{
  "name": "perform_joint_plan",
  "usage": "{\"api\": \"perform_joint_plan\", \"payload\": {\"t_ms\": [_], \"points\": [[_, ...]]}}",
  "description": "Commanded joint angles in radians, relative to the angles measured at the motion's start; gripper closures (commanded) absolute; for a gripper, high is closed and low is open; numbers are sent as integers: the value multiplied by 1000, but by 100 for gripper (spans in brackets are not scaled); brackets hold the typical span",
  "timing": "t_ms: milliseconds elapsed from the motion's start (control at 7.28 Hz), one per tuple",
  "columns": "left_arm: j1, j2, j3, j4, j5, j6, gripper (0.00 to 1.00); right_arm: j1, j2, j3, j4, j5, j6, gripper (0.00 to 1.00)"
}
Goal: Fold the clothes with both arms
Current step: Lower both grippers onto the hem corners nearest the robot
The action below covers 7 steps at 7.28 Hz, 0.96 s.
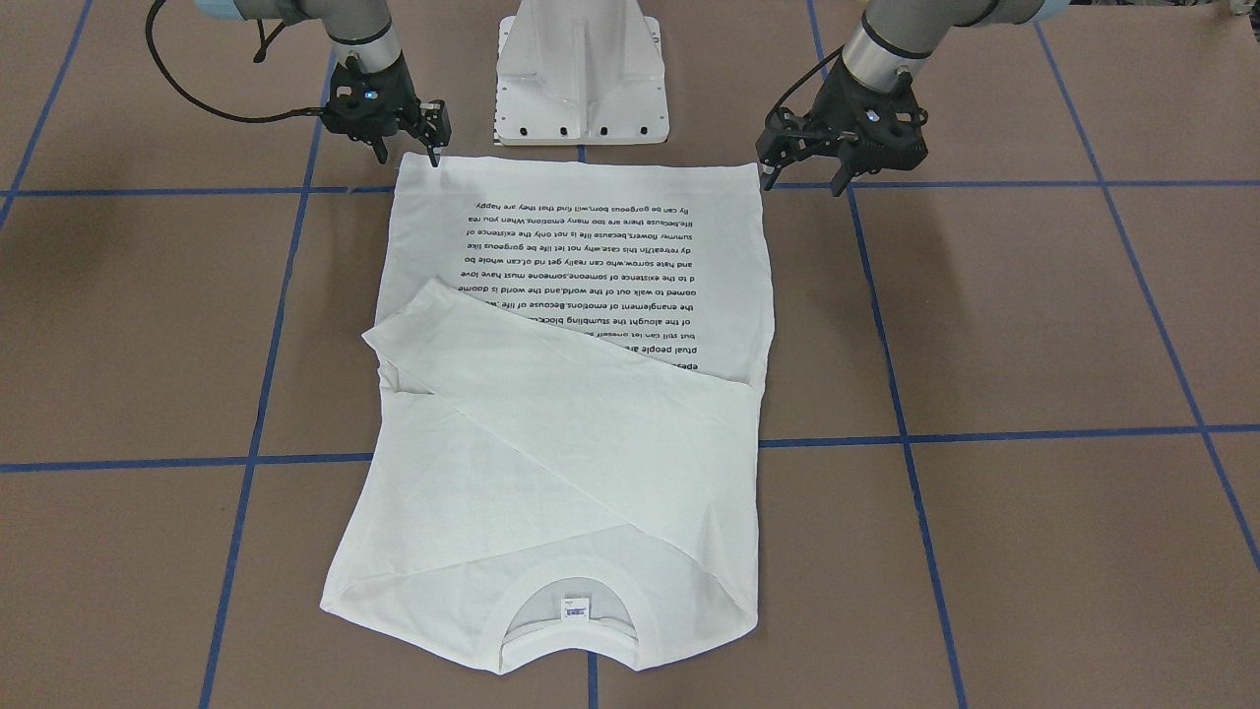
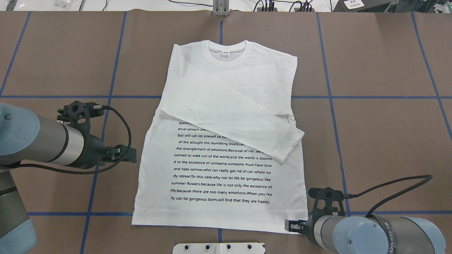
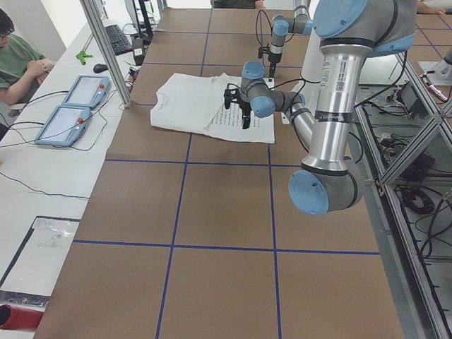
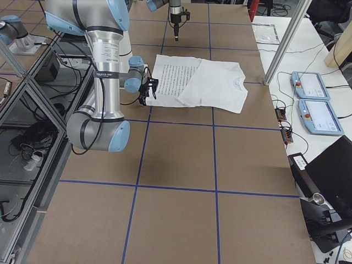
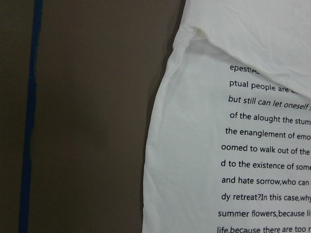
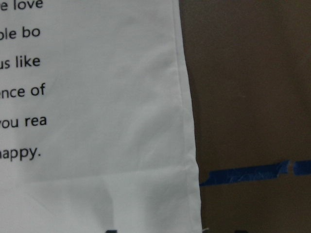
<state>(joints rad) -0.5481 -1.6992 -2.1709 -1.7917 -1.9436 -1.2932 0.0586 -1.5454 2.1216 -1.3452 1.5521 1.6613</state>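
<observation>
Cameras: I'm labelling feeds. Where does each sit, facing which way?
Front-facing: across the table, facing the base; left gripper, right gripper.
Overhead: behind robot, looking forward; left arm, right arm.
Exterior left: left end; left arm near.
Exterior right: right end; right arm near.
Left wrist: over the shirt edge; no gripper.
Right wrist: over its hem corner.
All show the shirt.

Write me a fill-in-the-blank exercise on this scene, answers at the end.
The T-shirt lying on the table is ___.
A folded sleeve covers part of its black ___.
The right end effector is at a corner of the shirt's ___, opposite the collar.
The tape lines on the table are ___.
Missing words: white; text; hem; blue.
</observation>
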Motion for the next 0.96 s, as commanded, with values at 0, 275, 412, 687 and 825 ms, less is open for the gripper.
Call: {"api": "perform_joint_plan", "payload": {"t_ms": [0,275,412,687,825], "points": [[2,-2,0,0,0,0,1,7,1,-2,0,14,0,24],[4,-2,0,0,0,-1,1,13,-1,-5,-2,25,0,24],[4,-2,0,0,0,-1,1,13,-1,-6,-2,26,-2,24],[5,-4,-3,0,0,-1,1,15,-1,-9,-2,26,-2,27],[5,-5,-1,0,0,-1,1,21,-1,-11,-2,26,-3,27]]}}
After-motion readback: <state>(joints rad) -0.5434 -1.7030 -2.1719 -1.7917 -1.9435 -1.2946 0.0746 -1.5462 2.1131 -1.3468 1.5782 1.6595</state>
